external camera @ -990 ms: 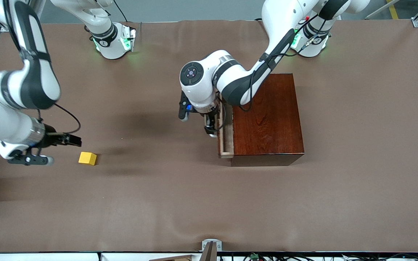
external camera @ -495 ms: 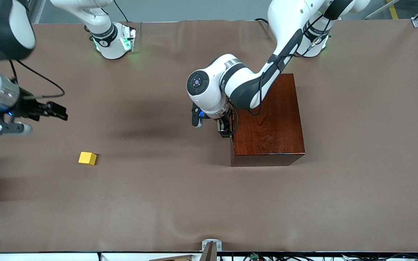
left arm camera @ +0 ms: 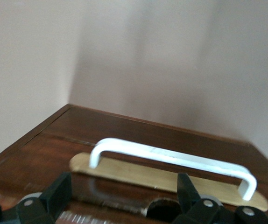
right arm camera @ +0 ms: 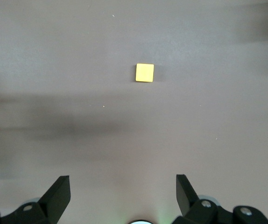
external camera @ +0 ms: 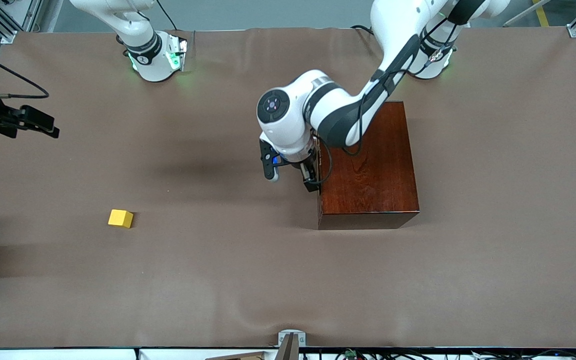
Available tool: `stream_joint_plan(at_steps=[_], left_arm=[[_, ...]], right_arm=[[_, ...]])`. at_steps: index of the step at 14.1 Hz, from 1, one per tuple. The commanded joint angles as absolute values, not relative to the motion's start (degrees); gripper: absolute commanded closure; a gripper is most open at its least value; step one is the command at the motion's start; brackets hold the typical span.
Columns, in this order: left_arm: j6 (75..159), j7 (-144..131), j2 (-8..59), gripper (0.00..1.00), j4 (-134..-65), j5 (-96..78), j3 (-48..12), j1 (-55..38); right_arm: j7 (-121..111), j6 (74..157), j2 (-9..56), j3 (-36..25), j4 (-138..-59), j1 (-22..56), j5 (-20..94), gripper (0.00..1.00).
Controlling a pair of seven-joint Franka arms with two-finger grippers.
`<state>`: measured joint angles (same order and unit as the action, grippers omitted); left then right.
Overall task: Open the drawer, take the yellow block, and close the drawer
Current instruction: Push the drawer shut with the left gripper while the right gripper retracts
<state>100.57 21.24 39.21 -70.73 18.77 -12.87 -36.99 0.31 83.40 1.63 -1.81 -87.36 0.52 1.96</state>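
Brown table [external camera: 218, 280]: drawer [left arm camera: 124, 135] shut, left claw [external camera: 308, 177] spread at its handle [left arm camera: 171, 158]; right claw [external camera: 28, 120] spread, aloft; yellow block [external camera: 120, 218] at box's [external camera: 368, 165] 9 o'clock; snagging the handle risks reopening.

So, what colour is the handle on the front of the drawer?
White. The handle is a white bar on the dark reddish-brown drawer front; the left wrist view shows it best.

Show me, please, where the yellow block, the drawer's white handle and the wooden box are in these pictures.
yellow block [external camera: 120, 218]: front view, its top face.
white handle [left arm camera: 171, 157]: left wrist view, middle of the bar.
wooden box [external camera: 368, 160]: front view, its glossy top.
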Motion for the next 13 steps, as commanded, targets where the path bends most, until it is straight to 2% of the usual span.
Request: stream_joint_plan(at_steps=[1,5,11,13], left_arm=[[100.55,4.74,31.84,0.00,-72.33,19.52,-12.92,-36.13],[97.75,-20.27,25.94,0.00,-72.68,18.55,-12.57,-33.85],[90.81,-20.13,16.54,0.00,-73.47,11.01,-13.09,-19.28],[87.64,-19.25,12.33,0.00,-76.01,7.57,-12.75,-15.05]], right_arm=[[-0.35,82.09,-0.88,-0.44,-87.62,-0.44,1.85,0.00],[-0.44,84.81,-0.88,-0.62,-87.54,-0.70,1.50,0.00],[-0.35,84.81,-0.44,-0.70,-87.63,-0.88,1.41,0.00],[-0.35,84.73,-0.44,-0.70,-87.71,-0.97,1.32,0.00]])
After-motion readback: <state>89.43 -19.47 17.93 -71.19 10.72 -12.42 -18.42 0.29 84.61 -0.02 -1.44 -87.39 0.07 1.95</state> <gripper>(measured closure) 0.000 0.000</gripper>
